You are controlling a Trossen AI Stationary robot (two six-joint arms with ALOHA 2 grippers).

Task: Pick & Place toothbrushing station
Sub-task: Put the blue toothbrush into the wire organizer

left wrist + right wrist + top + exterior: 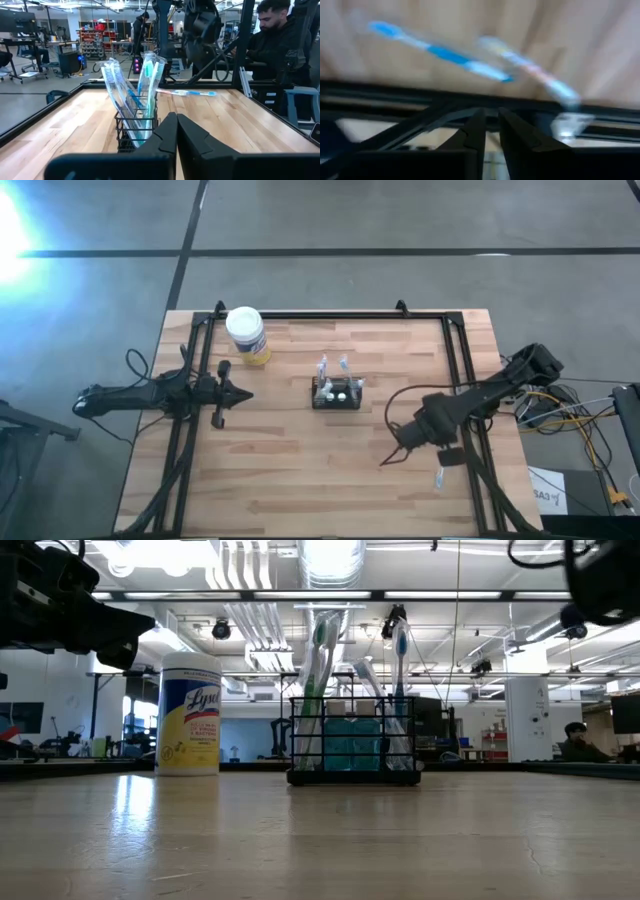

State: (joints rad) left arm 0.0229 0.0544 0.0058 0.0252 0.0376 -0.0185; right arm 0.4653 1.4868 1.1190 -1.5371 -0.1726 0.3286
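Right hand (487, 114), empty and just starting to open, hovers by the blue toothbrush (440, 52) on the tabletop (300, 480); better to straddle its handle squarely before closing, while the clenched, empty left hand (240, 393) waits at the left side.

Both arms are dark, near-black, built of slim jointed links. Black cables loop beside each. The left end effector (176, 131) has two smooth, black, wedge-shaped fingers; the right end effector (490, 131) looks alike.
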